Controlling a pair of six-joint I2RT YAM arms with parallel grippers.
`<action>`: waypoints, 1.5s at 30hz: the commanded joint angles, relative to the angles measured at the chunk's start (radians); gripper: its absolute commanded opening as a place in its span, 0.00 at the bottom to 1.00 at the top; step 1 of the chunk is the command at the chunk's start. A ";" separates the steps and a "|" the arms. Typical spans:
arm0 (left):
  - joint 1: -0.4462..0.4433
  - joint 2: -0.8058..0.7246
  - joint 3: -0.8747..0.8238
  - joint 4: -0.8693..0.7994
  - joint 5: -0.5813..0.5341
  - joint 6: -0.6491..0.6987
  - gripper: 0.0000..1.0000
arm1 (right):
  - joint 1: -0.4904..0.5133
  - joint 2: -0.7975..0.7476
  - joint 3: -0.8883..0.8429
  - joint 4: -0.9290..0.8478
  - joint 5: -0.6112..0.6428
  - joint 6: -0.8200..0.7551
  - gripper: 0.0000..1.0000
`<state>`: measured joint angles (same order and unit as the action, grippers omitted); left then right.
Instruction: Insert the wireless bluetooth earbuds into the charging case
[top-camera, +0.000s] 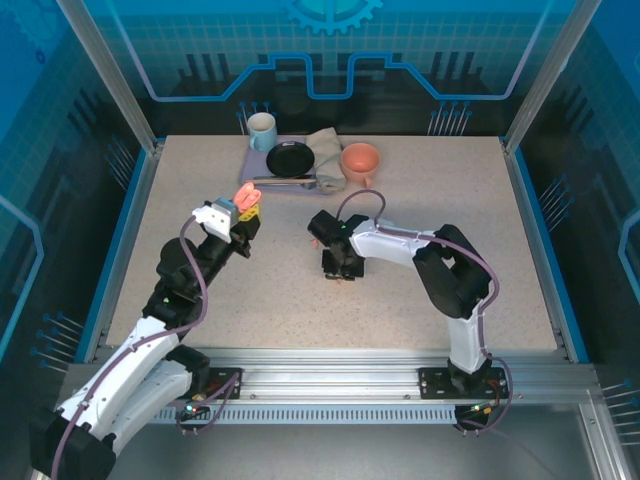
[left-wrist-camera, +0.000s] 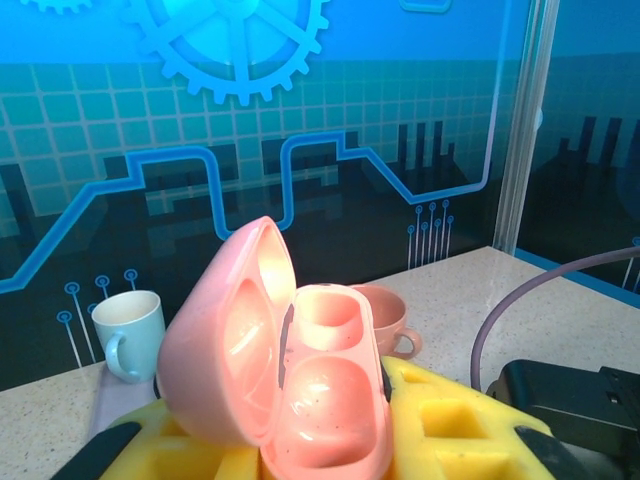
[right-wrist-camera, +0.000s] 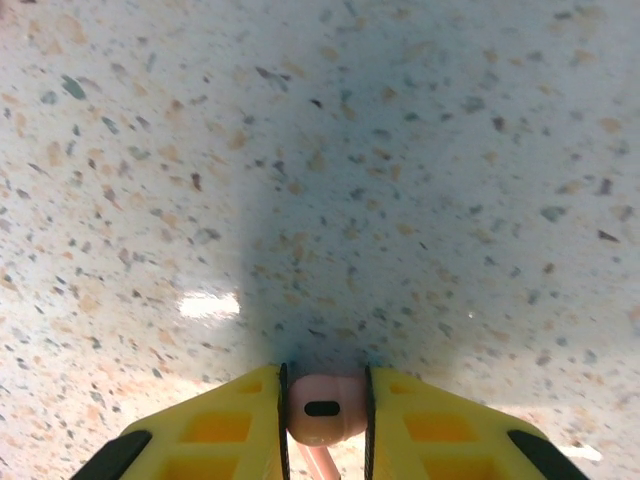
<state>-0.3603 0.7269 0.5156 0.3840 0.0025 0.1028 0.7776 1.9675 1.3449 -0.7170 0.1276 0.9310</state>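
Observation:
The salmon-pink charging case (left-wrist-camera: 325, 400) is up off the table with its lid (left-wrist-camera: 225, 340) swung open to the left and both wells empty. My left gripper (left-wrist-camera: 320, 445) is shut on the case's base between yellow fingers (left-wrist-camera: 450, 420). From above, the case (top-camera: 245, 195) shows at the tip of the left gripper (top-camera: 243, 215), left of centre. My right gripper (top-camera: 340, 268) points straight down at mid-table. It is part open around a salmon-pink earbud (right-wrist-camera: 322, 405), whose stem hangs below the right gripper (right-wrist-camera: 325, 378), just above the speckled tabletop.
At the back of the table lies a purple mat (top-camera: 258, 168) with a pale mug (top-camera: 262, 130), a black pan (top-camera: 290, 158), a folded cloth (top-camera: 325, 155) and a pink cup (top-camera: 360, 160). The mug (left-wrist-camera: 128, 333) and pink cup (left-wrist-camera: 392, 318) stand behind the case.

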 joint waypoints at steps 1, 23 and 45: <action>-0.004 0.000 0.025 -0.003 0.049 -0.028 0.00 | -0.015 -0.088 -0.014 -0.006 0.040 0.011 0.22; -0.026 0.080 -0.031 0.039 0.229 -0.064 0.00 | -0.016 -0.631 -0.001 0.264 0.212 -0.248 0.25; -0.163 0.412 0.179 0.176 0.198 -0.072 0.00 | 0.035 -0.681 -0.176 0.925 0.011 -0.347 0.25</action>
<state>-0.5121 1.1233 0.6464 0.4904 0.2062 0.0502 0.8009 1.3128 1.1927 0.0608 0.1745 0.6014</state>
